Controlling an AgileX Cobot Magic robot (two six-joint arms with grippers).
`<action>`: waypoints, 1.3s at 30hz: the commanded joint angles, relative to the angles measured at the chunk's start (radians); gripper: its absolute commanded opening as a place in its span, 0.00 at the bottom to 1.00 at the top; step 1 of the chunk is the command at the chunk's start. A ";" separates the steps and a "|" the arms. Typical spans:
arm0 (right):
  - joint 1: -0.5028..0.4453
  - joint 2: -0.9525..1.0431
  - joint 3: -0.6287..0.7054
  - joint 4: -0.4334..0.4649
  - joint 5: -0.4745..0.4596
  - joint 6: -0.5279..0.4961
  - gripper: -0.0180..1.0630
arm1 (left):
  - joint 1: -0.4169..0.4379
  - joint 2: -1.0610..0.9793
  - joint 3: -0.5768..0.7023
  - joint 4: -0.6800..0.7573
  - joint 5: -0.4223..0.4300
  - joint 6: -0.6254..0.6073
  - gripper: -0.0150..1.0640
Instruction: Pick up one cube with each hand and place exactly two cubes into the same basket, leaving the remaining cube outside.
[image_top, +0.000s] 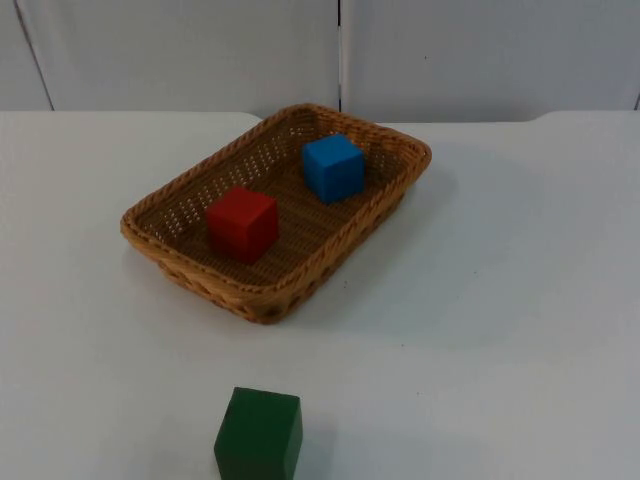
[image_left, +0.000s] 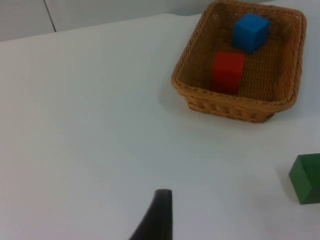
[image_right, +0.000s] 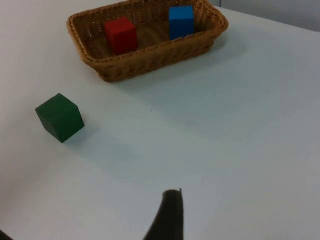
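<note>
Left gripper (image_left: 159, 215) and right gripper (image_right: 169, 215) hang above the table (image_top: 500, 300); finger state unclear.
Red cube (image_top: 242, 223) and blue cube (image_top: 333, 167) sit apart in the basket (image_top: 262, 298); green cube (image_top: 259, 434) outside.

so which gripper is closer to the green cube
Left, probably, by a small margin. The left gripper has the green cube off to its side, roughly level with its tip; the right gripper has it farther ahead and aside.

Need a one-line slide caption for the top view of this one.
Red cube and blue cube sit apart inside the wicker basket; green cube stays outside on the white table.
</note>
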 joint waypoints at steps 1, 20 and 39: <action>-0.001 -0.004 0.001 0.000 -0.003 0.001 0.69 | 0.004 -0.004 0.006 0.002 0.004 -0.009 0.80; -0.001 -0.004 0.001 0.000 -0.003 0.001 0.99 | 0.004 -0.004 0.006 0.000 0.004 -0.009 0.99; -0.001 -0.004 0.001 0.006 -0.005 0.001 0.99 | 0.004 -0.004 0.006 0.000 0.004 -0.009 0.99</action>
